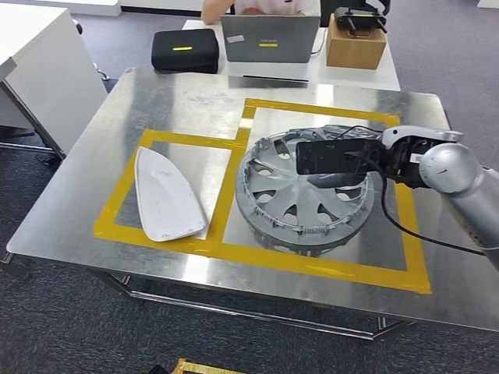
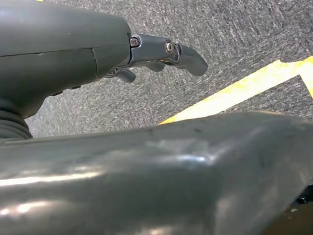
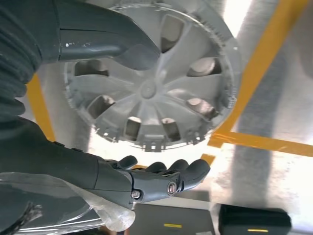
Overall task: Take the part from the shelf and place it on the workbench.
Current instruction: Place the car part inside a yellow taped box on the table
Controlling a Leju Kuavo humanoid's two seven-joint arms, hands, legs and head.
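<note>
Grey plastic wheel cover [image 1: 305, 189] lies on the table [image 1: 176, 101] — light, springy, best gripped by its rim; right robot hand [image 3: 162, 176] hovers above, fingers apart, empty.

Wrist camera [image 1: 335, 156] hides part of the hubcap [image 1: 282, 204] (far rim)

- The grey spoked wheel cover [image 1: 304, 189] lies on the shiny metal surface [image 1: 176, 101], inside the right yellow-taped box.
- The white curved panel [image 1: 165, 195] lies left of it, in the smaller taped box.
- The right hand [image 1: 330, 156] hangs over the wheel cover.
</note>
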